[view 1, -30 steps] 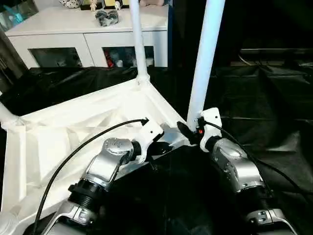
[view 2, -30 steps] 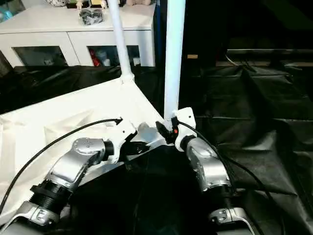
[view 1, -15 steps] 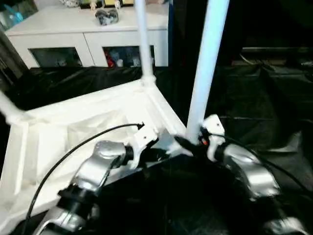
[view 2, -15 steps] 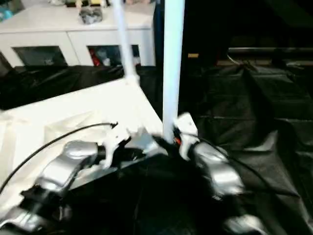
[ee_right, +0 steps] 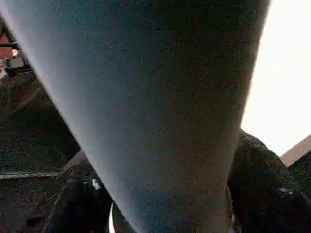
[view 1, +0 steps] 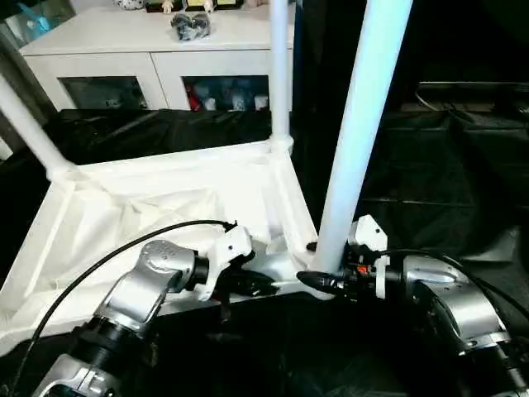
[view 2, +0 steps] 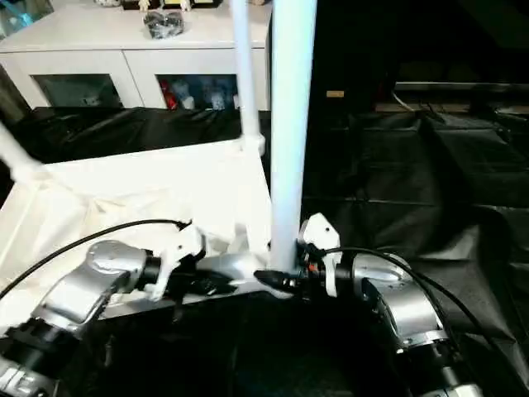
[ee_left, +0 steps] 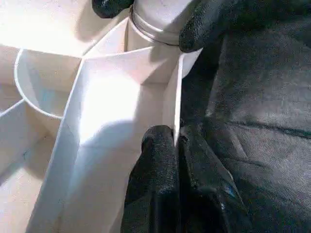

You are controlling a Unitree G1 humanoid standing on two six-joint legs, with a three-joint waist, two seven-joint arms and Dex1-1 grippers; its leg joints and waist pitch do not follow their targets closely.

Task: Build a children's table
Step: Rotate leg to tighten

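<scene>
The white tabletop (view 1: 149,207) lies upside down on black cloth, ribbed underside up. Three white legs stand in its corner sockets: a near leg (view 1: 364,124), a far leg (view 1: 279,74) and one at the left (view 1: 29,124). My left gripper (view 1: 260,285) is shut on the thin near rim wall (ee_left: 172,97), close beside the near leg's socket. My right gripper (view 1: 318,265) reaches in from the right and clasps the base of the near leg (ee_right: 146,97), one black finger (ee_right: 262,179) on each side of it.
A white cabinet (view 1: 157,58) with glass doors stands at the back, with small items (view 1: 188,25) on top. Crumpled black cloth (view 1: 446,165) covers the ground around the tabletop and off to the right.
The tabletop has turned and shifted, bringing the left leg further into view. My right gripper has turned at the near leg's base and now comes at it sideways. The left gripper keeps its hold.
</scene>
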